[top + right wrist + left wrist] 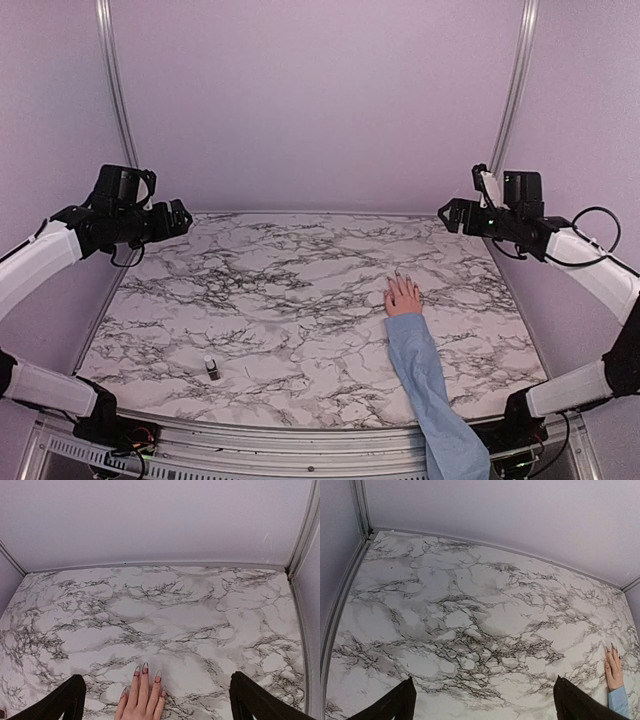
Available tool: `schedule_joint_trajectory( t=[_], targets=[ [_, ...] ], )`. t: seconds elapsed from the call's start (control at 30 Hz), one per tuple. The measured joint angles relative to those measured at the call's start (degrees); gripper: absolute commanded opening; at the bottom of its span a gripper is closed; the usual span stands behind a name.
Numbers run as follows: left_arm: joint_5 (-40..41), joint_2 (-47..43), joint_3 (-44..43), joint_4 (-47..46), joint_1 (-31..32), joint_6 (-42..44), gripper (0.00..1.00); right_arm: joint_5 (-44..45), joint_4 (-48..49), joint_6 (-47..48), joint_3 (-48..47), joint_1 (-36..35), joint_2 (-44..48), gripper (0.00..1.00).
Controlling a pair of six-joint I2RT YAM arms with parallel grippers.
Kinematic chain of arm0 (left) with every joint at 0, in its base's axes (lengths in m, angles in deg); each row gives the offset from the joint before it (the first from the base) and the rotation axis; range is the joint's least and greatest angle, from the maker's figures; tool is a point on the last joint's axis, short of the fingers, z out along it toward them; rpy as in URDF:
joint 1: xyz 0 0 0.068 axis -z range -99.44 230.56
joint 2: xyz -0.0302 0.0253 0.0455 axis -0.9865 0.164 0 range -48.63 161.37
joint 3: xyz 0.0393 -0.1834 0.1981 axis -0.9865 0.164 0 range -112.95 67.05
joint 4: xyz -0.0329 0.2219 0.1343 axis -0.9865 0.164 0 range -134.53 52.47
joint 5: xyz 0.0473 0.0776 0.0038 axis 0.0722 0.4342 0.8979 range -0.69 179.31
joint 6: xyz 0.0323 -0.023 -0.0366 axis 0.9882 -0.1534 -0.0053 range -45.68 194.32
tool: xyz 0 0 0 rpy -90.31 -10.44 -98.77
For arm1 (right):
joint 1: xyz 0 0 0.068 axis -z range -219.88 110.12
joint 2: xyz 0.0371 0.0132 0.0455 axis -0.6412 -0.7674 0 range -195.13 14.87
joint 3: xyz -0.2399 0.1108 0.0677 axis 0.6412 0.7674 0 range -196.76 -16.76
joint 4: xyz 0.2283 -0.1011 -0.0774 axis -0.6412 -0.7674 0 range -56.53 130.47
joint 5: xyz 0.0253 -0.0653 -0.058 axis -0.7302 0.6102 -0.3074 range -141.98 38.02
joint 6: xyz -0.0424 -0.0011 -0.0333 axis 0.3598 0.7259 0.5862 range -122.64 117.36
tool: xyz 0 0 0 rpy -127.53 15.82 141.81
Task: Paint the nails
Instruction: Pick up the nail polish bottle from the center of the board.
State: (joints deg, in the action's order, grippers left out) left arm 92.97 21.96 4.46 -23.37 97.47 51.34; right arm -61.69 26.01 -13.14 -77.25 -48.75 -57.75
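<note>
A small pinkish hand with a light-blue sleeve lies flat on the marble table at the right. Its nails are long and pointed, pale with dark edges; they also show in the top view. The hand also shows at the left wrist view's right edge. A small dark bottle with a whitish top stands near the front left. My left gripper is open and empty, raised over the table's far left. My right gripper is open and empty, raised over the far right, behind the hand.
The marble tabletop is enclosed by lilac walls at the back and sides, with metal rails in the corners. The sleeved forearm runs over the table's front edge between the arm bases.
</note>
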Motion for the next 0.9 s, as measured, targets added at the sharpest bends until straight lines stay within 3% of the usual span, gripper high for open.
schedule_joint_trajectory(
  t=[0.33, 0.6, 0.9],
  targets=[
    [-0.6, -0.4, 1.1, 5.2, 2.3, -0.1, 0.99, 1.1, -4.8, 0.9, -1.4, -5.5, -3.0, 0.99],
    [-5.5, -1.9, 1.1, 14.0, 5.7, 2.1, 0.99, -3.7, -4.9, 1.7, -3.2, -7.4, -3.9, 0.99],
    [-8.8, -11.2, 3.2, 26.3, 9.6, 0.5, 0.99, -8.7, -2.5, 2.3, -3.5, -11.4, -6.5, 0.98]
  ],
)
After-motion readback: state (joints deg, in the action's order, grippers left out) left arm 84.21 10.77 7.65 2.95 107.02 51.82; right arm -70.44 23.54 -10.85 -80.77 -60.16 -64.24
